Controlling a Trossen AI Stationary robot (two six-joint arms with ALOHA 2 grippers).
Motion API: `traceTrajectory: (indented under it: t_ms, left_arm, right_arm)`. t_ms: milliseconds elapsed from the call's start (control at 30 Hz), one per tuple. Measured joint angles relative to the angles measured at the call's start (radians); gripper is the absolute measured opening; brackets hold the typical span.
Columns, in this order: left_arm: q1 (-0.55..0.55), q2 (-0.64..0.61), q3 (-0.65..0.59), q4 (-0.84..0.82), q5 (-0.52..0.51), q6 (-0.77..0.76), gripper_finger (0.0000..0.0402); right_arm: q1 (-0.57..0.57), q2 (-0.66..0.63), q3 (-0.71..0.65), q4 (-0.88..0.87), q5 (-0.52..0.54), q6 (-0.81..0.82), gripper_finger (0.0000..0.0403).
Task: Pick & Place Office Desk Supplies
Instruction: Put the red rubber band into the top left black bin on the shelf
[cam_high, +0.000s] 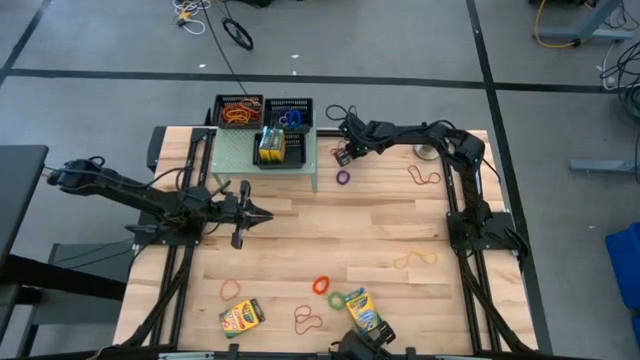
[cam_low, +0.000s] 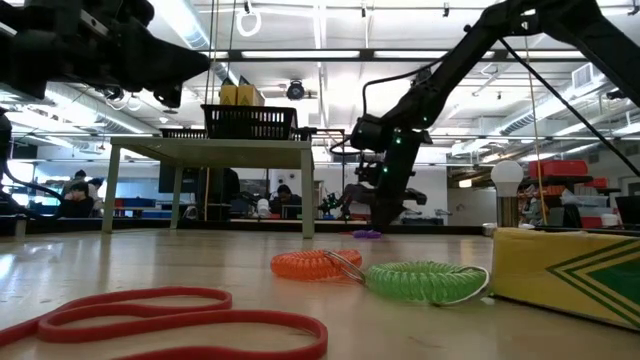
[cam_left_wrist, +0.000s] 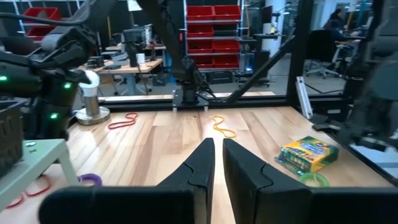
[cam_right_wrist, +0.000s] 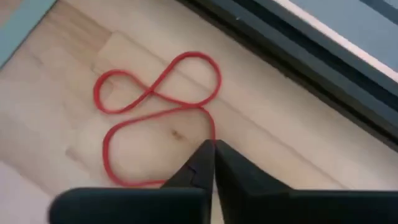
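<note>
While the left hand (cam_high: 262, 214) is held closed and empty above mid-desk (cam_high: 380, 235), the right hand (cam_right_wrist: 213, 147) is seen closing just over a red band (cam_right_wrist: 155, 118) lying beside the shelf (cam_high: 236, 152) at the far edge.

No readable text anywhere; crayon boxes (cam_high: 241, 316) (cam_left_wrist: 309, 154) carry printing on their faces, but it is too small and blurred to make out.

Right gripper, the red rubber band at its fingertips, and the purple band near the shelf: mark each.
right gripper (cam_right_wrist: 214, 144), right wrist view, where the closed fingertips meet
red rubber band (cam_right_wrist: 157, 83), right wrist view, crossing of its figure-eight
purple rubber band (cam_high: 343, 177), high view, the loop's edge
</note>
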Motion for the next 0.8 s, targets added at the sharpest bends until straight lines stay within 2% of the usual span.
traceTrajectory:
  t_ms: [200,500,633,800]
  left_arm:
    - [-0.001,0.000,0.000,0.000,-0.028,-0.028,0.0039]
    - [-0.001,0.027,0.000,0.000,-0.052,-0.061,0.0040]
    - [0.000,0.080,0.021,-0.002,-0.056,-0.077,0.0061]
    - [0.000,0.184,0.098,0.004,-0.072,-0.087,0.0102]
  right_arm:
    - [0.058,-0.070,-0.037,-0.036,-0.009,-0.023,0.0007]
    - [0.199,-0.339,-0.340,0.129,0.082,0.048,0.0004]
    - [0.280,-0.488,-0.431,0.146,0.185,0.056,0.0003]
    - [0.414,-0.631,-0.472,0.151,0.267,0.013,0.0003]
